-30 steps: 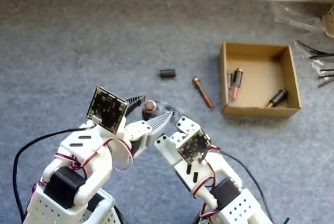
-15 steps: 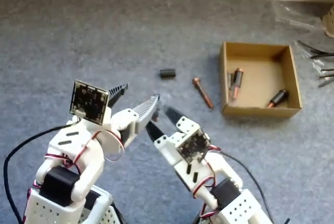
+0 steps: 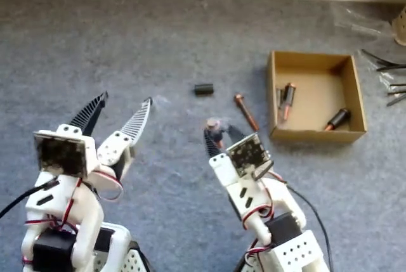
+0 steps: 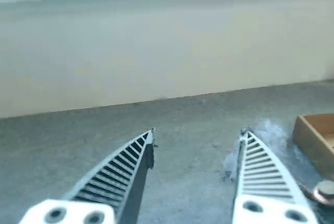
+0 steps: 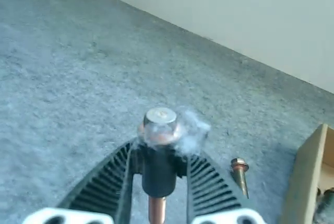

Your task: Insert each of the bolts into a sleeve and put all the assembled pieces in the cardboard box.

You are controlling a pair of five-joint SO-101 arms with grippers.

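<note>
Clearly the right claw [image 3: 217, 136] was clamped on the assembled bolt and sleeve [image 5: 158, 148]; the cardboard box [image 3: 274, 94] lay beyond it, past a loose bolt [image 3: 246, 112]; a high, level carry seemed wisest; the left claw [image 3: 125, 98] gaped empty.

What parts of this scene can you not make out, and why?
High view: the held bolt below its head, hidden by the jaws of the right gripper.
Right wrist view: most of the cardboard box, cut off by the frame edge.
Left wrist view: a bolt head, half cut off by the edge; which bolt cannot be told.
</note>
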